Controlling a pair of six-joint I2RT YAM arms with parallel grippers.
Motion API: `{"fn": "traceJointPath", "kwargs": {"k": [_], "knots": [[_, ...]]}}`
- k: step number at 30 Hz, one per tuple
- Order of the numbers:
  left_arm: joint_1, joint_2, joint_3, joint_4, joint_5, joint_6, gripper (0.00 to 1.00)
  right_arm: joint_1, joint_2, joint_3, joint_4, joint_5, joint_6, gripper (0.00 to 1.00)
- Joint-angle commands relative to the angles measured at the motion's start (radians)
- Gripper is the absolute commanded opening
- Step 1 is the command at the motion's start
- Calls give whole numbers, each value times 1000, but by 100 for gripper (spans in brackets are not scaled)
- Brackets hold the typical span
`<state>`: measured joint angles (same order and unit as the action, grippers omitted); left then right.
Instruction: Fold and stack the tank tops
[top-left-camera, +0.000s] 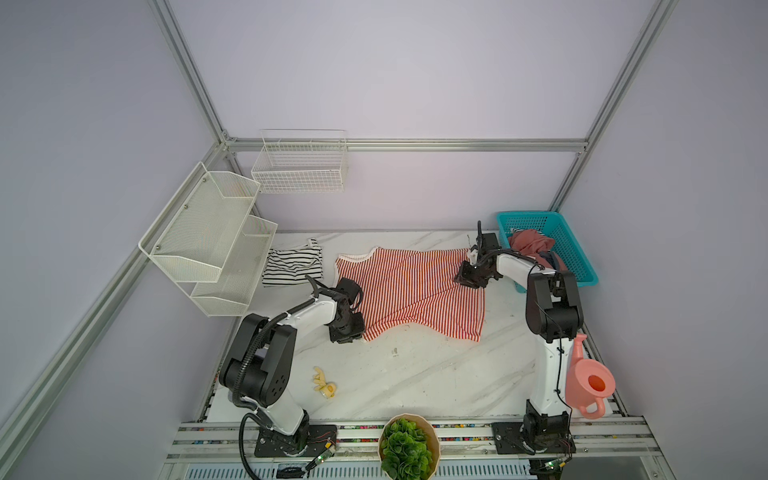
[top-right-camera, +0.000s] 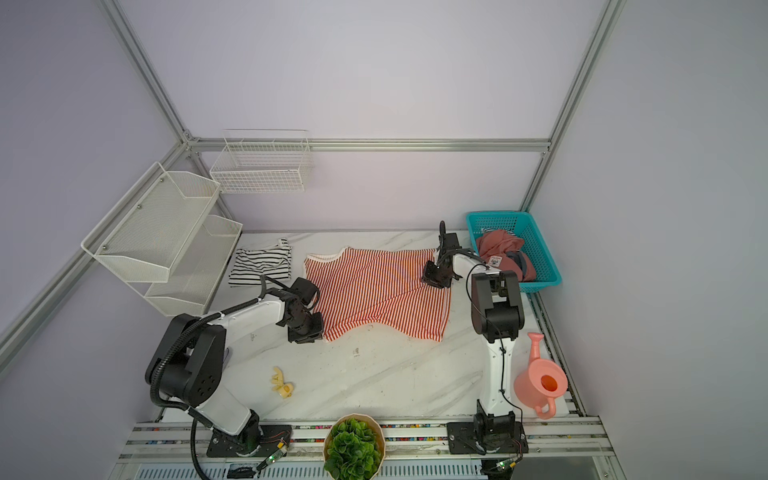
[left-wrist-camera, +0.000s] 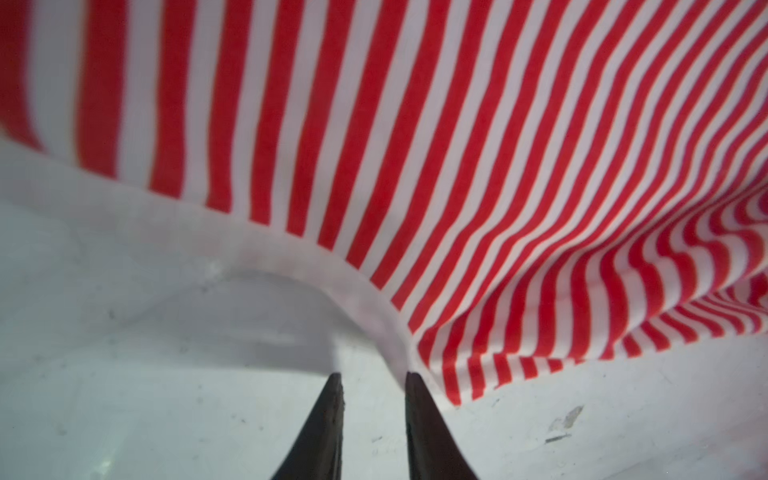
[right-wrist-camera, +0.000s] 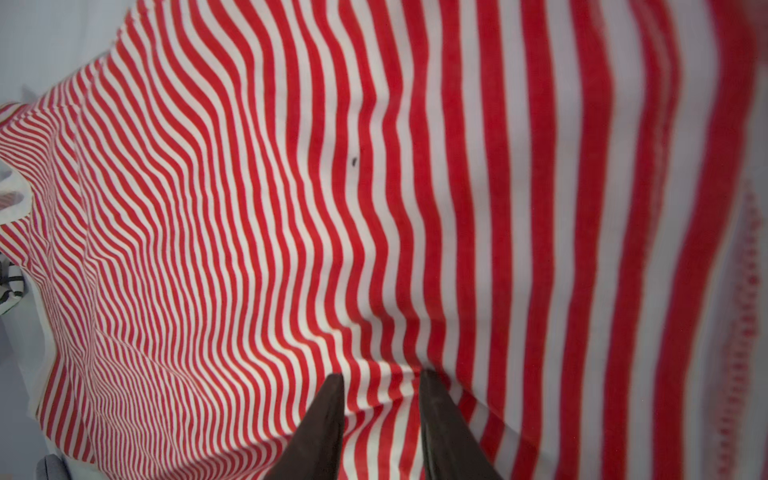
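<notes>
Top views: left arm, right arm bowed over red-and-white top.

Red top: red-white stripes, white trim. Black top: black-white stripes. Basket teal; can pink; counter white, grey-veined.

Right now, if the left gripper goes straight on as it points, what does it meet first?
Likely the white trim of the red-and-white tank top: it curves just ahead of the left gripper, one fingertip at its edge. Depth is unclear.
</notes>
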<state>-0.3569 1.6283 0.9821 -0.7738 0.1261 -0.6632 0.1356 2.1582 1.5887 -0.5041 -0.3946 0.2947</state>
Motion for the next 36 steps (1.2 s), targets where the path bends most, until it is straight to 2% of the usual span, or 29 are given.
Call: {"fn": "traceJointPath", "kwargs": {"k": [1, 5, 10, 14, 17, 20, 23, 28, 36], "knots": [[-12, -87, 131, -78, -25, -8, 31, -14, -116, -37, -71, 38, -46, 38], [-13, -135, 162, -106, -27, 6, 33, -7, -284, -149, -67, 40, -42, 42], [-26, -129, 113, -98, -11, 0, 34, -2, -456, -328, -94, 97, -20, 42], [-42, -88, 77, -62, 7, -14, 33, -1, -567, -461, -130, 170, 16, 14], [-54, -58, 77, -28, 13, -22, 34, -1, -632, -537, -149, 195, 51, 5], [-59, -24, 86, -12, 15, -23, 34, -1, -689, -598, -158, 191, 89, 6], [-63, 9, 91, 0, 16, -20, 34, 0, -728, -635, -180, 203, 114, 18], [-68, 58, 91, 19, 27, -19, 34, 4, -756, -670, -197, 203, 131, 29], [-71, 100, 77, 33, 19, -24, 35, 26, -718, -727, -160, 165, 131, 34]]}}
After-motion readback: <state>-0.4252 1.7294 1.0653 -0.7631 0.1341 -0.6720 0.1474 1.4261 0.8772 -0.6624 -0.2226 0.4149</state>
